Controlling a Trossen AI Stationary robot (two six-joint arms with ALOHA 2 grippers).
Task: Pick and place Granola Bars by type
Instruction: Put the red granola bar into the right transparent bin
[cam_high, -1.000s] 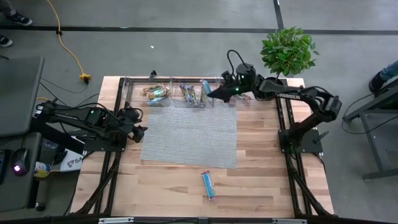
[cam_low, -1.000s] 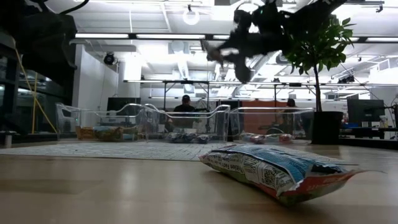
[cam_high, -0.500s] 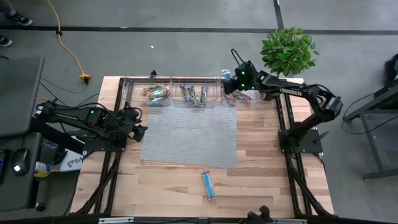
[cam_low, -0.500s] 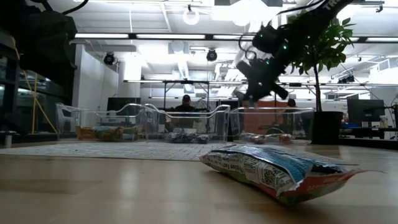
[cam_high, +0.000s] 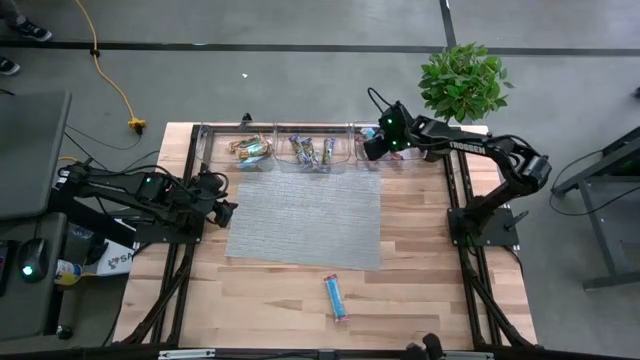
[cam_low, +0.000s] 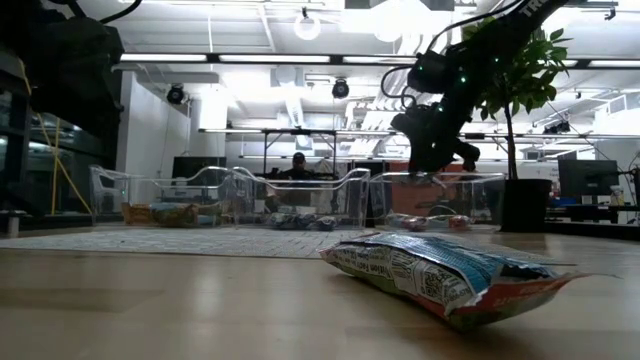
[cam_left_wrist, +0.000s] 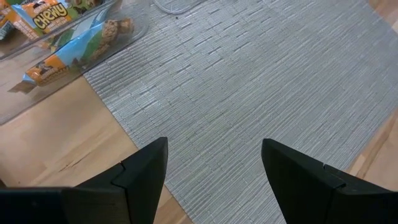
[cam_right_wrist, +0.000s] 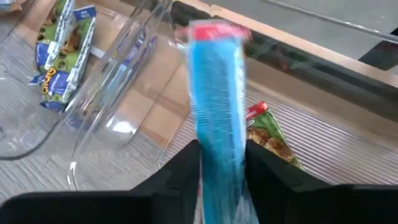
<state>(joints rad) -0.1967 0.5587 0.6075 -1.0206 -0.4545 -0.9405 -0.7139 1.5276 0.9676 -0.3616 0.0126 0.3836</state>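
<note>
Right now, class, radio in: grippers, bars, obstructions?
Right gripper grips light blue bar over right-hand bin. Left gripper open at mat's edge. Nothing blocking.

A light-blue bar with pink ends hangs lengthwise over the right-hand clear bin, above a tan-green bar lying inside. Another blue bar lies alone on the tabletop's near side; more bars fill the other bins.

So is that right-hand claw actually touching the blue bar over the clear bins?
Touching. In the right wrist view the light blue bar sticks out from between the right gripper's two dark fingers, which press against its sides, above the clear bin.
</note>
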